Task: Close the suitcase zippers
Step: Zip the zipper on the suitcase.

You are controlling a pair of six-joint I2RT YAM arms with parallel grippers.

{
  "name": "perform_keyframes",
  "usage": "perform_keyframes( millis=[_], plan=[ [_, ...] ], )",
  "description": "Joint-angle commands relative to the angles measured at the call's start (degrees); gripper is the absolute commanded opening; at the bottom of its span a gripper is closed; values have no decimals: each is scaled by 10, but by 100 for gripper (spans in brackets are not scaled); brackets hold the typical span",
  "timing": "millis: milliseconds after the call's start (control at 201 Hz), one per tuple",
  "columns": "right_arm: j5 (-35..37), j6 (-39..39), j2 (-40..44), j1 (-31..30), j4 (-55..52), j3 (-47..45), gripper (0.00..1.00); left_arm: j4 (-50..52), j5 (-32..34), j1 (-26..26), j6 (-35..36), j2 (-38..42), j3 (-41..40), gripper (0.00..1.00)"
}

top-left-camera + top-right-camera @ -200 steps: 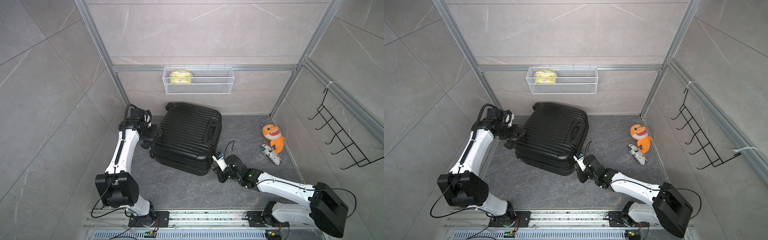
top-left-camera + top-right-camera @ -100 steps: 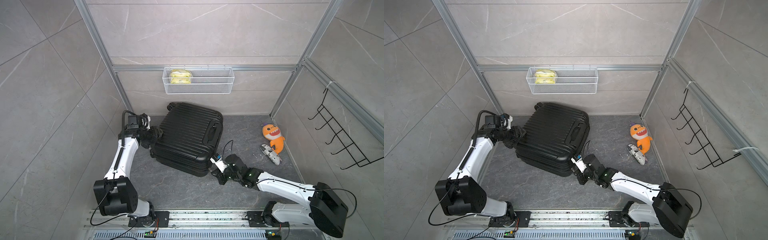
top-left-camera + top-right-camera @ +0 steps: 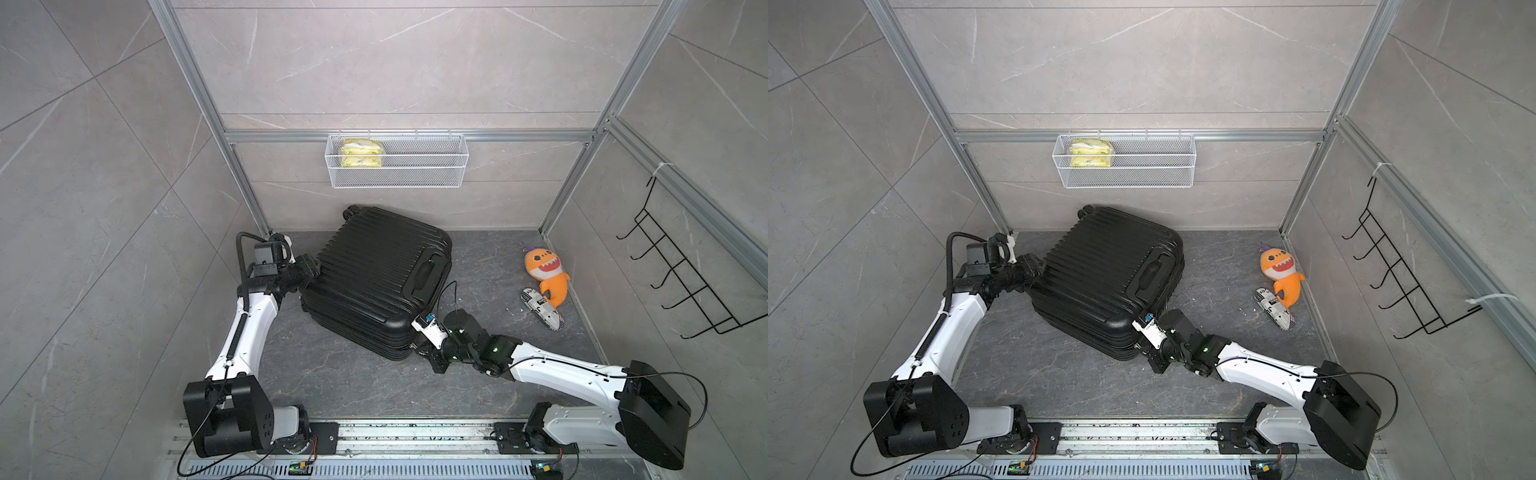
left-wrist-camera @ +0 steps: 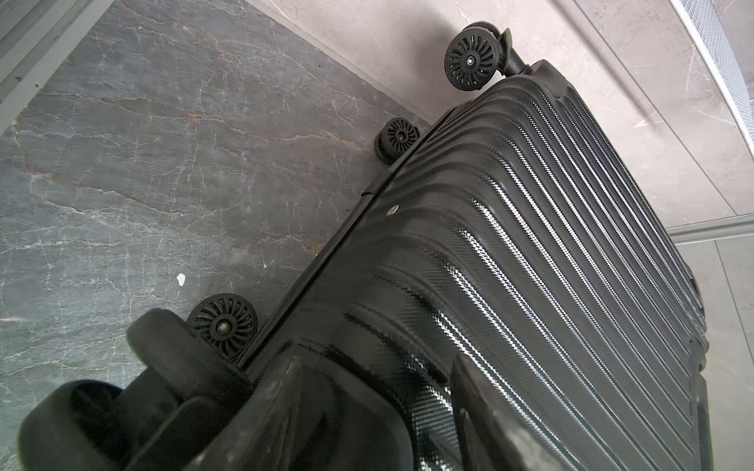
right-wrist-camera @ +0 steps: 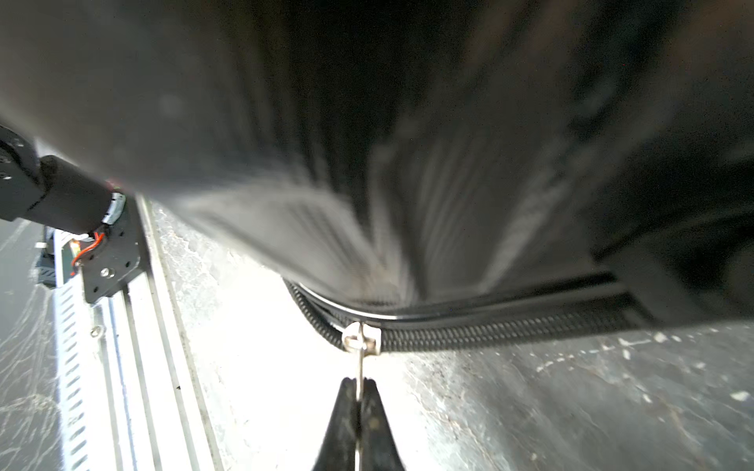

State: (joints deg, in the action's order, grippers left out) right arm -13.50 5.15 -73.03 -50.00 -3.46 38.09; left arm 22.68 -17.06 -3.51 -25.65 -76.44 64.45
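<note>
Centre of the dark stone counter (image 3: 353, 386), seen in both top views: a small black ribbed suitcase (image 3: 374, 282) lies flat with its lid down. Its wheel end is toward 9 o'clock and its carry handle (image 3: 424, 276) toward 3 o'clock.

The left arm reaches the case at 9 o'clock. The left tool (image 4: 379, 391) has its jaws apart, straddling the shell beside a caster wheel (image 4: 223, 324). Whether they pinch the shell cannot be told.

The right arm lies low over the counter and meets the case at its 5 o'clock corner, so it is the arm on the fastening.

From the right wrist, the zipper track (image 5: 510, 332) runs along the seam just above the counter and bends round that corner. A silver slider (image 5: 362, 336) sits on the track at the bend. Its thin pull tab (image 5: 359, 367) sticks straight out, crosswise to the track, into the right tool (image 5: 359, 387), whose tips are pressed together on it.

By my reading, the coming pull must run sideways along the track, not outward along the tab. Which stretch remains unzipped is too blurred to tell.
</note>
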Motion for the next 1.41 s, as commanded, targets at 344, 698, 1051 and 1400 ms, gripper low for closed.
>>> perform_keyframes(
  millis=[344, 698, 1051, 1400],
  plan=[
    [129, 53, 14, 53, -18, 28, 0, 148, -119, 83, -5, 11, -24, 64],
    [203, 97, 31, 125, -96, 38, 0, 118, -151, 193, -40, 8, -21, 68],
    [162, 67, 41, 193, -80, 23, 0, 325, -19, 214, 190, -30, 190, 74],
    [105, 40, 22, 206, -84, 33, 0, 386, -70, 137, 712, 16, 176, 75]
  ],
)
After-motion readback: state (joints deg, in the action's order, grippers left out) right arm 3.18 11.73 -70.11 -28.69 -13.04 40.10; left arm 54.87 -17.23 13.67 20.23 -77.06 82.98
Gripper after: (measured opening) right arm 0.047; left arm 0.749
